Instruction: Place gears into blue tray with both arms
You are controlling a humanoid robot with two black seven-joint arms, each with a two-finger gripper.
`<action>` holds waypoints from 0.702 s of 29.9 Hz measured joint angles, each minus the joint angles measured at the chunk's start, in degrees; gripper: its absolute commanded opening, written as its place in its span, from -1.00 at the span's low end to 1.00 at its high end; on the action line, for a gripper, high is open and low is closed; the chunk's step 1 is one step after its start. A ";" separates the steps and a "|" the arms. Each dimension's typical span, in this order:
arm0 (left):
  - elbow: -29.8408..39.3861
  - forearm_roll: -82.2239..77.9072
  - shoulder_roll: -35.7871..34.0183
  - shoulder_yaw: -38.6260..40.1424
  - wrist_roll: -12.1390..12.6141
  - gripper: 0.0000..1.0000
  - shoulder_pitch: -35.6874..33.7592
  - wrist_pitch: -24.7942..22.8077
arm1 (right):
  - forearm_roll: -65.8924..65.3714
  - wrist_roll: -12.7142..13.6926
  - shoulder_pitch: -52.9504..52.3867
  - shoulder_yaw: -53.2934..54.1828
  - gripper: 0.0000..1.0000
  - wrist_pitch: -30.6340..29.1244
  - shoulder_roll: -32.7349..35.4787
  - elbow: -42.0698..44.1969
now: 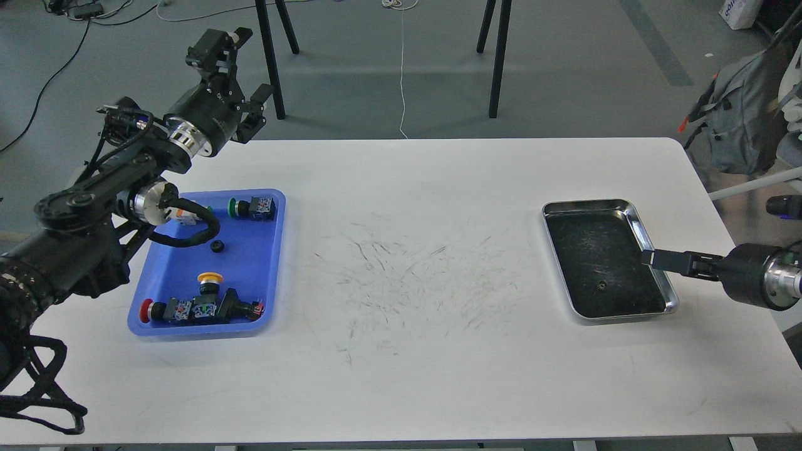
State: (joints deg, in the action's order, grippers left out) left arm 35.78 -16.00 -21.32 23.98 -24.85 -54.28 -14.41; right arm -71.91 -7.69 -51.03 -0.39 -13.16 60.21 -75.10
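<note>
The blue tray (254, 266) lies at the table's left. One small black gear (217, 246) rests in its middle, among coloured push-buttons. A second gear (601, 287) sits in the dark bottom of the steel tray (633, 208) on the right. My left gripper (241, 72) is raised over the table's back-left edge, beyond the blue tray, open and holding nothing. My right gripper (649, 257) points left over the steel tray's right rim, up and to the right of the gear there. It is seen edge-on, so its fingers cannot be told apart.
Push-buttons (252, 207) line the blue tray's back and front ends. My left forearm and its cable (188, 237) cross the tray's back-left corner. Chair legs (271, 62) stand behind the table. A grey bag (733, 125) hangs off the table's right.
</note>
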 measured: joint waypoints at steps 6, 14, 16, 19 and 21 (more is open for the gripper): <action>-0.02 0.35 0.05 0.02 -0.41 1.00 -0.06 0.08 | -1.23 3.04 -6.95 -8.29 0.67 0.07 -3.40 1.40; -0.02 0.75 -0.15 0.13 -0.83 1.00 -0.06 -0.03 | -3.01 8.69 -12.83 -17.40 0.58 0.07 -9.40 2.85; -0.01 1.19 -0.23 0.70 -0.89 1.00 -0.06 -0.23 | -3.10 8.62 -13.77 -18.72 0.58 -0.04 -11.09 3.61; -0.01 1.80 -0.27 1.29 -0.91 1.00 0.21 -0.28 | -3.24 8.30 -15.24 -20.80 0.58 -0.52 -13.64 5.20; -0.01 1.90 -0.27 1.39 -0.92 1.00 0.37 -0.26 | -3.26 8.17 -16.71 -22.60 0.59 -0.66 -15.20 5.88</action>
State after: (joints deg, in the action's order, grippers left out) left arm 35.77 -14.10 -21.60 25.37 -25.77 -53.91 -14.66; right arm -75.18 0.48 -67.74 -22.99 -13.83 45.01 -69.22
